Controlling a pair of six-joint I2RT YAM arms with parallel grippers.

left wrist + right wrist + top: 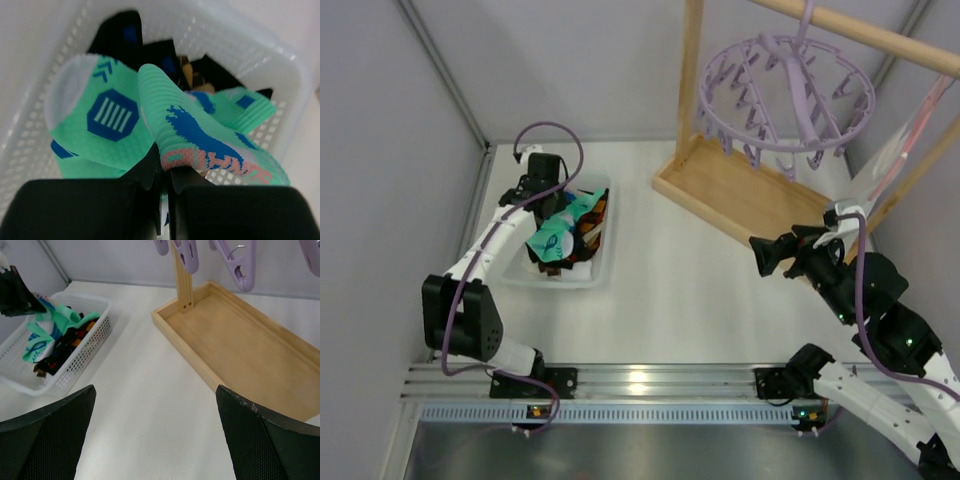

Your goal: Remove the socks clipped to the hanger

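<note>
One lavender hanger (808, 105) is hanging; one wooden rack (740, 190) and one white basket (560, 282) are standing; socks (555, 240) too heaped to count.

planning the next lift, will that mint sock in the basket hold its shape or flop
Probably floppy: the mint sock folds and drapes over the pile in the white basket. Likely light, being thin knit. The left pincer pinches only its edge, so the rest would probably dangle.

The socks (558, 238) lie in the basket (603, 263) left of the rack (740, 197), whose rail carries the hanger (807, 105).
</note>
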